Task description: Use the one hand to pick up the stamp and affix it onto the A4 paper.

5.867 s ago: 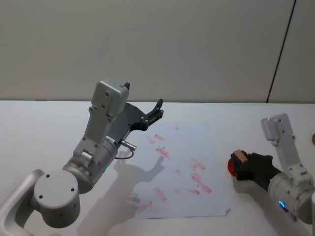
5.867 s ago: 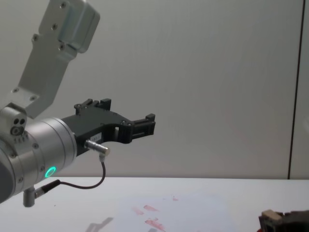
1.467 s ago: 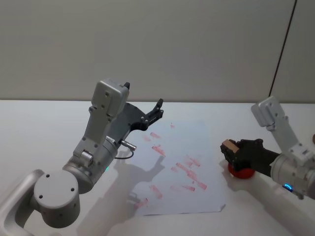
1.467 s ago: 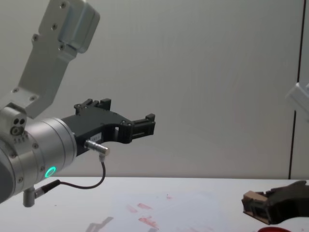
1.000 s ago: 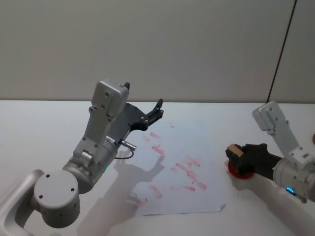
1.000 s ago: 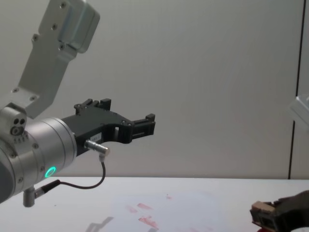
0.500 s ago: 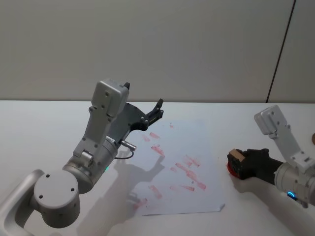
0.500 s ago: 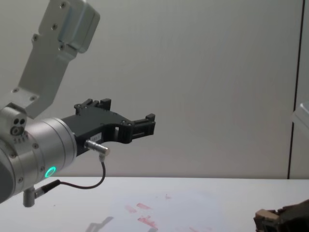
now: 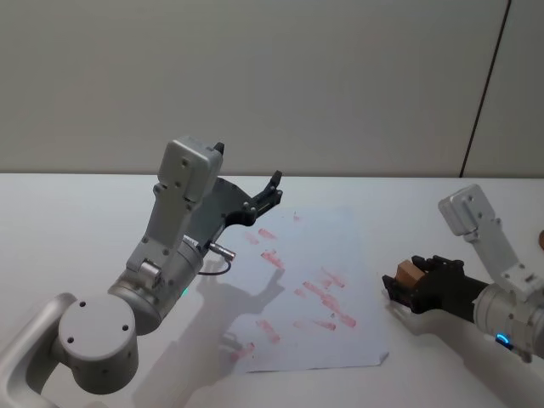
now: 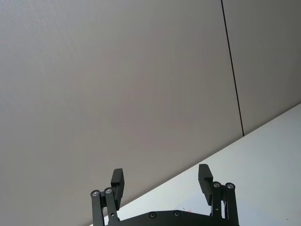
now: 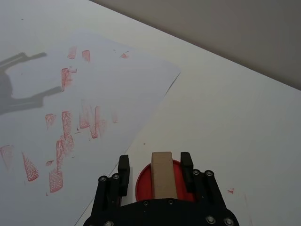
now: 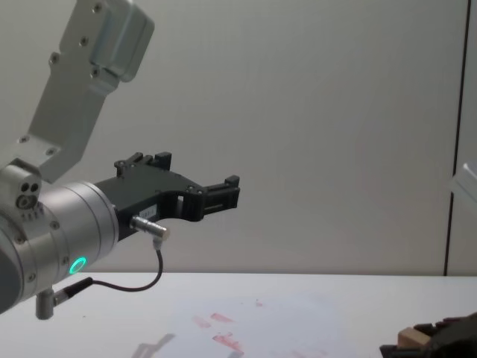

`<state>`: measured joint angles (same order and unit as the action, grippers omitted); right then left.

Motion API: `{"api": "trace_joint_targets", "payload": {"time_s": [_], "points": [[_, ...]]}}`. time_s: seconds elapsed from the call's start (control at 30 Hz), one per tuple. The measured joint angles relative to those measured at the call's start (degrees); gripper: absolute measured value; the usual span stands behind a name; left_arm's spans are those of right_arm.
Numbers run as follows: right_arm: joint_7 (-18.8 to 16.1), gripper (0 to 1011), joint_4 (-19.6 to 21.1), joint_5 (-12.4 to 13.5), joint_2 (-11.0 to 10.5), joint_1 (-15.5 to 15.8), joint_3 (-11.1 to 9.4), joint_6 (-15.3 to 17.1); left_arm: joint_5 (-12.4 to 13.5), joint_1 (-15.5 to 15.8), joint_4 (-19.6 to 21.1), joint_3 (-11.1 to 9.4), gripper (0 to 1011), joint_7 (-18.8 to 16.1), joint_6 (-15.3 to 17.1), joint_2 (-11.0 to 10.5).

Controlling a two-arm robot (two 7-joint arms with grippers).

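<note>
My right gripper (image 9: 398, 286), the black hand on the white-cased arm, sits low at the table's right side, just past the A4 paper's right edge. It is opening around the stamp (image 9: 407, 274), a pale wooden block. In the right wrist view the stamp (image 11: 162, 173) stands between the fingers directly over the round red ink pad (image 11: 181, 179). The A4 paper (image 9: 316, 246) lies flat mid-table with several red marks. My left gripper (image 9: 270, 190) hangs open and empty, high above the paper's far left corner.
The left arm (image 9: 174, 246) with its silver wrist and cable stands raised over the table's left half and casts a shadow on the paper. White tabletop (image 9: 68, 221) surrounds the sheet. A grey wall closes the back.
The right gripper with the stamp has begun to open over the ink pad, now covering the pad in the head view. The left arm has not moved.
</note>
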<state>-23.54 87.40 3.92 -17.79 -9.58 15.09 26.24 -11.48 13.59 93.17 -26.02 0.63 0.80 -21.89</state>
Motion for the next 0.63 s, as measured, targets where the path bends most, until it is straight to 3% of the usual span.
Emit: {"api": "trace_joint_targets", "payload": {"time_s": [0.43, 0.63], "points": [[-0.1, 981, 0.0, 0.1, 0.0, 0.1, 0.0, 0.1, 0.0, 0.0, 0.0, 0.0, 1003, 0.0, 0.0, 0.0], [-0.1, 1001, 0.0, 0.1, 0.0, 0.1, 0.0, 0.1, 0.0, 0.0, 0.0, 0.0, 1003, 0.0, 0.0, 0.0]]}}
